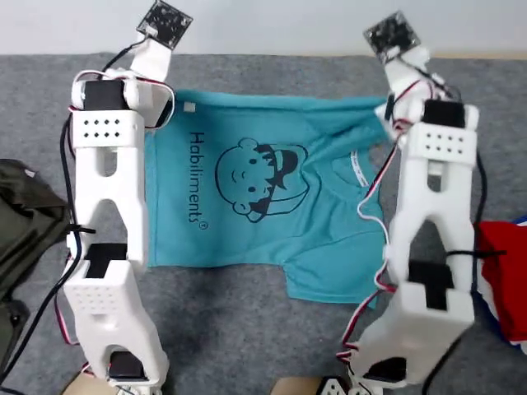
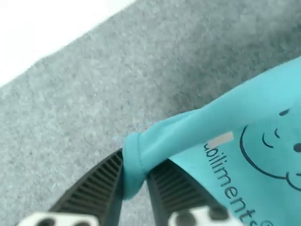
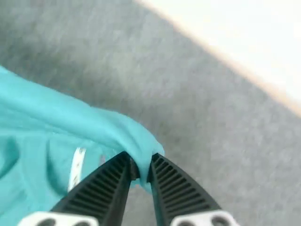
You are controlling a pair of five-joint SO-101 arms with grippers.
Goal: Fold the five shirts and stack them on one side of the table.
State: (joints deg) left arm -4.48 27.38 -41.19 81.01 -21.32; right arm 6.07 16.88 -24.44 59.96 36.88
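A teal shirt (image 1: 263, 206) with a cartoon face print lies spread on the grey table between my two arms. My left gripper (image 2: 134, 176) is shut on the teal shirt (image 2: 225, 141) at a bunched far corner of its hem, lifted a little off the table. My right gripper (image 3: 140, 172) is shut on the teal shirt (image 3: 56, 141) at the other far corner, close to the collar and its white neck label. In the high view both pinched corners sit at the shirt's far edge, under the arms' wrists.
A dark olive garment (image 1: 25, 230) lies at the table's left edge. A red and blue garment (image 1: 504, 280) lies at the right edge. The grey table (image 1: 263, 70) ends just beyond the shirt's far edge.
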